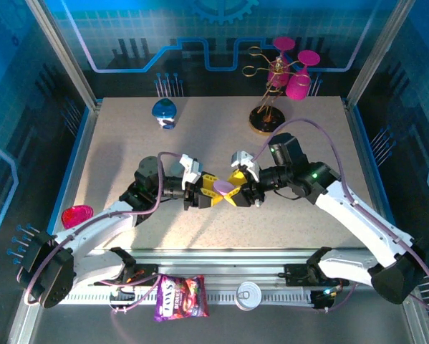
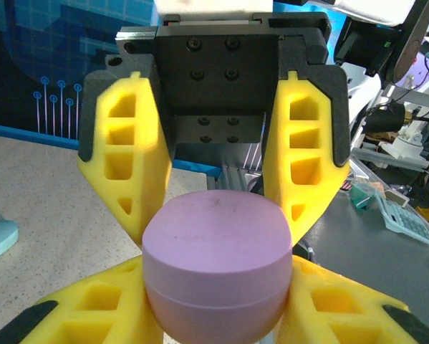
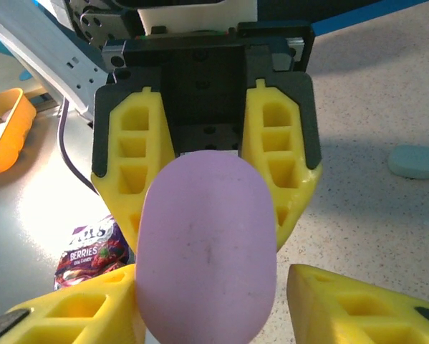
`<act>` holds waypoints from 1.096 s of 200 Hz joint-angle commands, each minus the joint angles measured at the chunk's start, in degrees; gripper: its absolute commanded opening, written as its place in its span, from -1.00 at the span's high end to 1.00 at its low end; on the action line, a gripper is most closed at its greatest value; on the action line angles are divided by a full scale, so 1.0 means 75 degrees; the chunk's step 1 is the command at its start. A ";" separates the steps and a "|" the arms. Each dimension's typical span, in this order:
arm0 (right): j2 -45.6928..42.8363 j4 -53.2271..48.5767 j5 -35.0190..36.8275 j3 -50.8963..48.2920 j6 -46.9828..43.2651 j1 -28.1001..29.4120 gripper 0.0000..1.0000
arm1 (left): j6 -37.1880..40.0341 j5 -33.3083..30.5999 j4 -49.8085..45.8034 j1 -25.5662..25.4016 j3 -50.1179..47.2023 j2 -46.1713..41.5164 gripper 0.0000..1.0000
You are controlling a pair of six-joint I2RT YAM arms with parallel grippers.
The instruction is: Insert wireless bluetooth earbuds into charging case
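Case [image 1: 225,188]: lilac, lid closed, held above table [image 1: 128,143] at centre, between both grippers. We see left gripper [image 1: 214,191] clamped on it, yellow fingers [image 3: 139,179] pressed against both sides. Right gripper [image 1: 235,192] has jaws parted: one finger [image 3: 350,304] stands clear of case, other touches it. Writing we can read: "BERRIES" on purple candy bag [image 3: 92,252] lying on near ledge by arm bases; smaller print there too blurred to tell. Pale blue item [image 3: 415,161] lies on table, well apart from case.
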 commanded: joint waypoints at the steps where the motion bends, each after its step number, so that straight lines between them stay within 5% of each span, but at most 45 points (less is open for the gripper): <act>1: -0.0198 0.0442 0.0337 -0.0144 0.0331 -0.0237 -0.09 | 0.0359 0.0499 0.0190 -0.0081 0.0048 -0.0051 0.47; 130: -0.0582 0.1287 0.0800 -0.0485 0.1136 -0.0767 -0.27 | 0.0851 0.0505 0.0010 -0.0089 -0.0155 -0.0147 0.46; 185: -0.1155 0.1991 -0.0270 -0.0922 0.1179 -0.0794 -0.72 | 0.1056 -0.0074 0.0128 -0.0071 -0.0357 -0.0177 0.46; 219: -0.1735 0.3148 0.0200 -0.1551 0.2127 -0.1218 -0.99 | 0.1311 -0.0555 0.0205 -0.0060 -0.0622 -0.0361 0.46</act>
